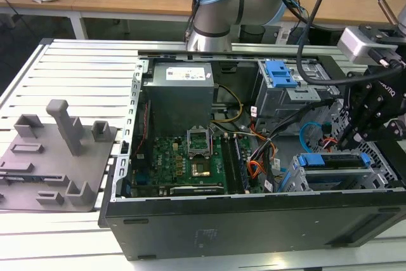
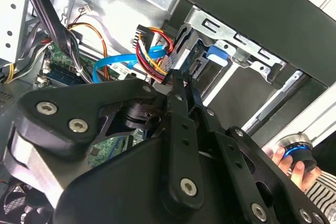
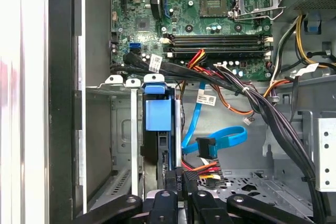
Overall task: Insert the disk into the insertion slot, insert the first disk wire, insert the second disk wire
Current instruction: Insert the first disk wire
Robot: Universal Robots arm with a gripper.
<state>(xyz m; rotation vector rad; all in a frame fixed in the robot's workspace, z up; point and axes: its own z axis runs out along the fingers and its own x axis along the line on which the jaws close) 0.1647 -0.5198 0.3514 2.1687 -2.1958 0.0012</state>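
The disk (image 3: 163, 153) sits in its blue caddy (image 3: 157, 113) inside the insertion slot (image 3: 123, 140), a silver cage at the case's front right corner (image 1: 298, 181). My gripper (image 3: 181, 195) hangs right over the cage in the exterior view (image 1: 349, 141). Its fingers are closed on the black plug (image 3: 181, 181) of the first disk wire (image 3: 203, 168), held against the disk's edge. The red and orange strands (image 2: 152, 51) run off past the fingertips (image 2: 177, 80). The second disk wire (image 3: 223, 139) loops free beside it, its dark plug (image 3: 205, 146) hanging unattached.
The open computer case (image 1: 254, 233) lies on a slatted table. A taller grey cage with a blue latch (image 1: 282, 80), the power supply (image 1: 177, 93) and the motherboard (image 1: 184, 157) surround the work spot. Thick black cable bundles (image 3: 273, 114) cross nearby. A hand (image 2: 291, 162) holds a round device.
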